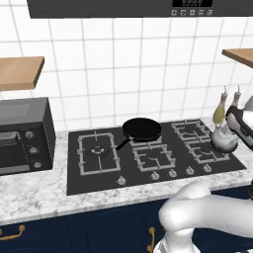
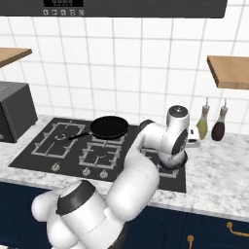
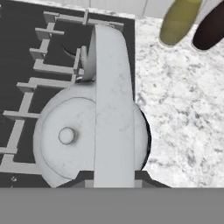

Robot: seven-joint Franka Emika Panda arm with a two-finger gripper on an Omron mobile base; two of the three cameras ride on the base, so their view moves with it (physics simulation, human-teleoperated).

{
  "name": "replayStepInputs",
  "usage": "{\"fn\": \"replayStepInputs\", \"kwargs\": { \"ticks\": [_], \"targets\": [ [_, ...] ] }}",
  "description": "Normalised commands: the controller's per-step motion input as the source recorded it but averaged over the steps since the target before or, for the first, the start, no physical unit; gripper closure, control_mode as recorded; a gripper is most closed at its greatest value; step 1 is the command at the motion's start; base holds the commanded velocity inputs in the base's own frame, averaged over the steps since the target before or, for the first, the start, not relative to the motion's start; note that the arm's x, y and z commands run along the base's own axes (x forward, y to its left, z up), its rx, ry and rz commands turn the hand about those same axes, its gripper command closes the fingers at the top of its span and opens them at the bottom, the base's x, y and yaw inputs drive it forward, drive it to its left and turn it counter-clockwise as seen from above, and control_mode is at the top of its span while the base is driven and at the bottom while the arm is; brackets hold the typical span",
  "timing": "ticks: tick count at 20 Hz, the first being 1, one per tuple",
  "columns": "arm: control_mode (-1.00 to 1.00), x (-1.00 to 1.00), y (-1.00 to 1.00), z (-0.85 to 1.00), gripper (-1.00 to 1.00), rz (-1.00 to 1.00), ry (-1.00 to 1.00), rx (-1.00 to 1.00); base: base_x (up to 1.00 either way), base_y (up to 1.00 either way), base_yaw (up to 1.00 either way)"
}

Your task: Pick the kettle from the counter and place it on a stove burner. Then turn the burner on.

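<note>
**A:** From the left base view, the kettle [image 1: 225, 139] sat at the right end of the stove [image 1: 74, 185], by the front right grate, with the gripper [image 1: 237, 129] right on top of it. A black frying pan [image 1: 142, 129] rested on the middle rear burner, a toaster oven [image 1: 23, 135] stood at the far left, and two slim bottles [image 1: 220, 112] stood behind the kettle.

**B:** And from the right base view?

**A:** The arm [image 2: 146, 165] folded across the cooktop and blocked most of the kettle; the wrist hung over the right-hand burners, with the olive bottle [image 2: 202, 126] and the dark bottle [image 2: 219, 128] on the counter [image 2: 219, 187] just beyond.

**B:** The hand view settled the grip?

**A:** It did. The fingers were nearly together, pinched on the kettle's arched handle [image 3: 113, 100], the lid knob [image 3: 66, 135] plain below. The body straddled the edge, part over the wire grate [image 3: 30, 83], part over marble.

**B:** Progress?

**A:** I judged the pick done and the placement unfinished: it needed to shift further onto the burner, be released, and then one of the front knobs [image 1: 172, 173] turned.

**B:** Any writing?

**A:** A panel on the hood [image 2: 63, 3] showed marks too small to read. No brands visible.
</note>
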Motion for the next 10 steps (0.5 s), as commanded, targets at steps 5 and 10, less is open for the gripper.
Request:
{"fn": "replayStepInputs", "kwargs": {
  "ticks": [5,10],
  "targets": [
    [-1.0,0.42,0.39,0.11,1.0,0.0,0.02,-0.02,0.0,0.0,0.0],
    [-1.0,0.52,0.07,0.0,1.0,0.0,0.06,0.0,0.0,0.0,0.0]
  ]
}}
